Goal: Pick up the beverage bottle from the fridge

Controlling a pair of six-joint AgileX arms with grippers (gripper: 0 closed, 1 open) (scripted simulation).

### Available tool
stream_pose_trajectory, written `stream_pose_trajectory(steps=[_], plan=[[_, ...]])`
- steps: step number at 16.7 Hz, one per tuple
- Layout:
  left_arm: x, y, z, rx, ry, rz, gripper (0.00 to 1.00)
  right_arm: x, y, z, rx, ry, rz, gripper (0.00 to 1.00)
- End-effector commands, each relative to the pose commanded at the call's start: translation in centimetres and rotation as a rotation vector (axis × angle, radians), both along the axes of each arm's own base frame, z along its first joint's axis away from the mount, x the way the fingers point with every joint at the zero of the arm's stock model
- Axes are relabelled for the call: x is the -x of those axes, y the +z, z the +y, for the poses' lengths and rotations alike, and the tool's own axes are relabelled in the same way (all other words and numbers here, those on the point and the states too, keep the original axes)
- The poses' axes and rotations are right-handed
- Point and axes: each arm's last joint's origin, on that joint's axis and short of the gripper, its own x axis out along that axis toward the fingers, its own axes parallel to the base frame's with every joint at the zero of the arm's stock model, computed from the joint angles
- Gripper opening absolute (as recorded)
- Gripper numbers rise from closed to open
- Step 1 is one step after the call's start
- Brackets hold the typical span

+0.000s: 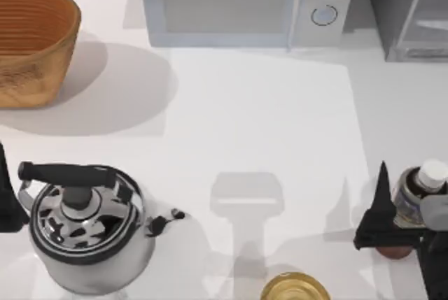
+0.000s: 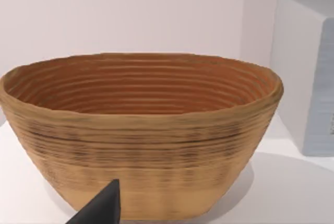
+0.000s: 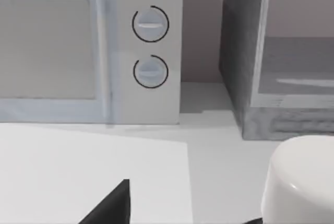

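The fridge (image 1: 409, 10) stands at the back right of the table, next to the microwave (image 1: 231, 3). The right gripper (image 1: 406, 219) is near the front right edge with its fingers around the beverage bottle (image 1: 414, 195), far from the fridge. The left gripper (image 1: 7, 202) sits by the kettle (image 1: 84, 226); I cannot tell about its fingers.

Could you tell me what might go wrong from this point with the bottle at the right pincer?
The right pincer sits around the bottle at the table's right edge; a weak grip could let it slip and fall off. The yellow glass object is close by, so a sideways swing might strike it. The fridge stands behind, so a careless lift forward could hit it.
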Motion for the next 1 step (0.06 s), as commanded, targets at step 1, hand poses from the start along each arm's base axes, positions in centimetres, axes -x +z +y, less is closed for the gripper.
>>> stream_pose_trajectory(steps=[1], plan=[[0.0,0.0,0.0,0.0,0.0,0.0,1.0,0.0,0.0,0.0,0.0,0.0,0.0,1.0]])
